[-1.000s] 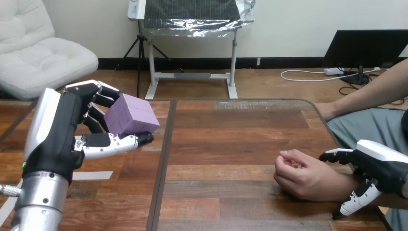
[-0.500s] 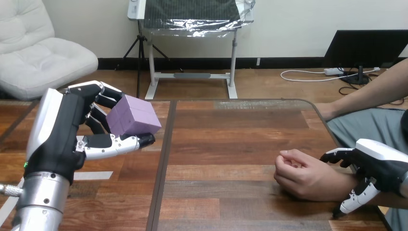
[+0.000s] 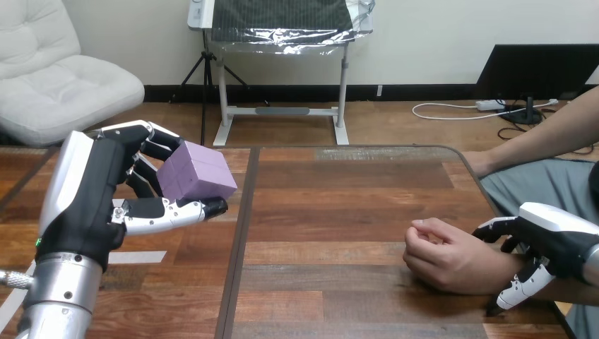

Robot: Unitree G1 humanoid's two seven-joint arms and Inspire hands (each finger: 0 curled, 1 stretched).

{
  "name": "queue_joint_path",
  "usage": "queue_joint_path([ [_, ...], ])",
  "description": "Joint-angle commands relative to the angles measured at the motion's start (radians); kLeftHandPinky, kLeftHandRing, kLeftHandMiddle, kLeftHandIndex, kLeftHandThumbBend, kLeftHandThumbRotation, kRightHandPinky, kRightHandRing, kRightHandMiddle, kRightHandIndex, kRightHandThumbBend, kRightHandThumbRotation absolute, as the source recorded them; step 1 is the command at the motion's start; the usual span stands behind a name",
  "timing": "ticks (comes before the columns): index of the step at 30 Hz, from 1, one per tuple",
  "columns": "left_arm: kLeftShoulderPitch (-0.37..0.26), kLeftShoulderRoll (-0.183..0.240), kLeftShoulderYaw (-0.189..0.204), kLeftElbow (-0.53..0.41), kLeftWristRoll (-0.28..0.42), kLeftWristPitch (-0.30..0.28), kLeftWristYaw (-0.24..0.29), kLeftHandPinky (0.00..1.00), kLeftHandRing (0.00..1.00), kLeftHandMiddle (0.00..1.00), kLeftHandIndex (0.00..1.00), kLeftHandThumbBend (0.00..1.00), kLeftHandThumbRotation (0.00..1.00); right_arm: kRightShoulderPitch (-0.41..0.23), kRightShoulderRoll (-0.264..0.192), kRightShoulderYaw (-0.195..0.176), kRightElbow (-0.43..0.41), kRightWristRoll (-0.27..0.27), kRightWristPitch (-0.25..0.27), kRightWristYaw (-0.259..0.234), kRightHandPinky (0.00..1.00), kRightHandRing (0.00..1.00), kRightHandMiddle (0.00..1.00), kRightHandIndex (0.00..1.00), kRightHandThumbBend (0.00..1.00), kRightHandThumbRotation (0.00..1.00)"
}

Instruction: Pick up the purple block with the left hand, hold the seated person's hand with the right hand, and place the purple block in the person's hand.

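The purple block (image 3: 196, 172) is held above the table's left part in my left hand (image 3: 92, 201), fingers curled behind it and thumb under its front edge. The person's hand (image 3: 441, 258) rests on the table at the right as a loose fist, knuckles toward the middle. My right hand (image 3: 554, 244) sits at the person's wrist by the right edge. Its fingers (image 3: 494, 228) curl over the far side of the wrist and its thumb (image 3: 519, 291) lies against the near side.
A dark seam (image 3: 244, 233) runs front to back between two wooden tabletops. The person's other arm (image 3: 537, 141) reaches down behind the table's edge at the far right corner. Bare wood lies between the block and the person's fist.
My left hand has stayed nearly still with the block. My right hand has slid a little left along the person's wrist. The fist has stayed in place.
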Motion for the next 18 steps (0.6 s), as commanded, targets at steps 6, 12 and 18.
queue_joint_path([
  [6,-0.032,0.013,0.023,-0.016,0.002,-0.021,0.001,0.27,0.34,0.39,0.42,0.61,0.00,-0.048,-0.007,0.053,0.088,-0.029,0.005,0.022,0.61,0.72,0.76,0.77,0.89,0.16],
  [12,-0.032,0.016,0.028,-0.014,-0.002,-0.028,0.000,0.27,0.34,0.39,0.42,0.61,0.00,-0.061,-0.005,0.064,0.109,-0.038,0.010,0.025,0.60,0.68,0.72,0.73,0.88,0.16],
  [18,-0.033,0.017,0.029,-0.017,0.002,-0.022,0.000,0.27,0.34,0.39,0.42,0.61,0.00,-0.074,0.003,0.073,0.139,-0.046,0.020,0.017,0.46,0.55,0.62,0.68,0.88,0.16],
])
